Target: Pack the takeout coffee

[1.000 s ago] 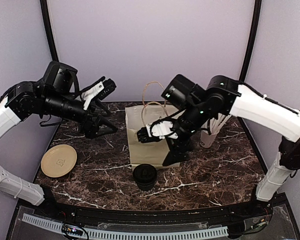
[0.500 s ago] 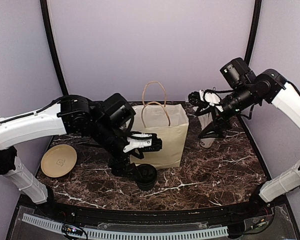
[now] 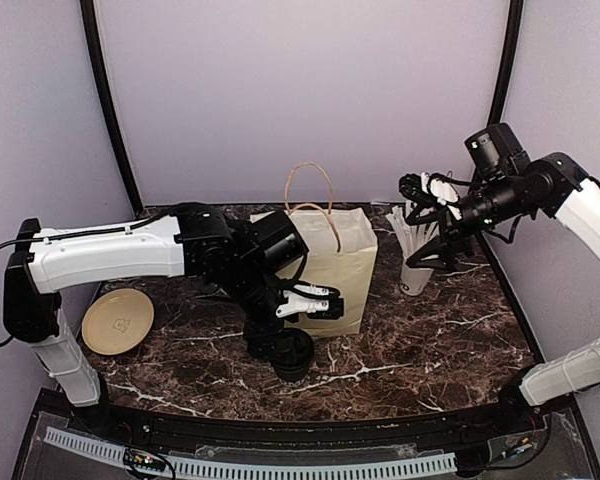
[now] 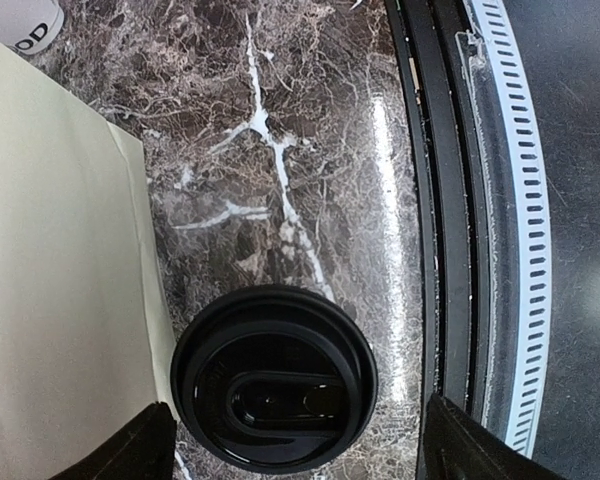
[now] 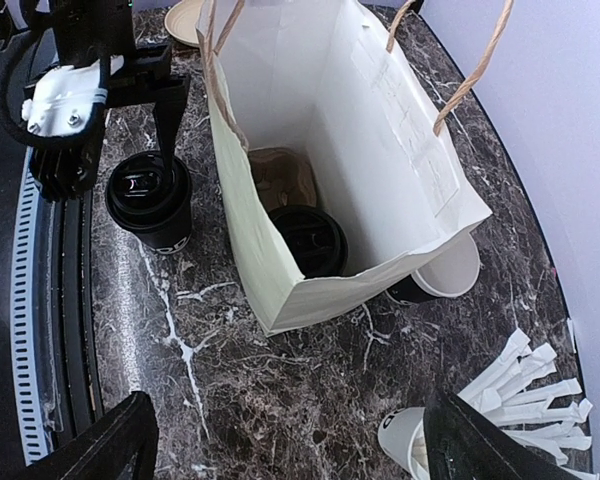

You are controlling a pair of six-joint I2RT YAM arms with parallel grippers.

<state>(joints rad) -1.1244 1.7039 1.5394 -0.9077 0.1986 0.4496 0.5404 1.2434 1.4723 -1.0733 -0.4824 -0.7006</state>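
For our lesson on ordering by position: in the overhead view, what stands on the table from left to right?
Plate, lidded coffee cup, white cup of straws. The paper bag overlaps the coffee cup, so it is left out.

1. tabletop: dark marble-look stone with white veining, polished and glossy.
2. bag: cream paper, matt, lightly creased.
3. coffee cup: black paper body; lid of black plastic, smooth, semi-gloss.
4. plate: tan, matt; possibly paper pulp.
5. straws: white paper wrappers, matt.
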